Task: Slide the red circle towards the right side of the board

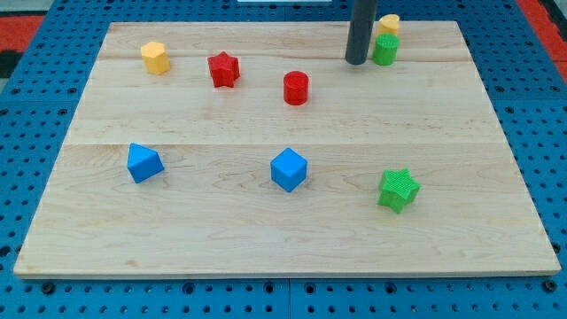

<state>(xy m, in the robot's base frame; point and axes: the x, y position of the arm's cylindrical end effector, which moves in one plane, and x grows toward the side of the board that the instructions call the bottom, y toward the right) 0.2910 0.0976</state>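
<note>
Camera view: the wooden tabletop (pixel 266 239) fills most of the frame. There is no pincer to see, only a dark rod whose end, my tip (pixel 356 62), rests near the view's top edge, holding nothing. The green cylinder (pixel 384 50) sits just beside my tip on the view's right, a yellow block (pixel 388 24) behind it. The red circle (pixel 296 88) lies down and to the view's left of my tip, apart from it, with bare wood on its right. A green star (pixel 398 190) sits far below my tip.

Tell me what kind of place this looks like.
Probably a robotics lab bench: a wooden board on blue perforated pegboard, small coloured blocks like the red circle, and my tip left of a green block.
</note>
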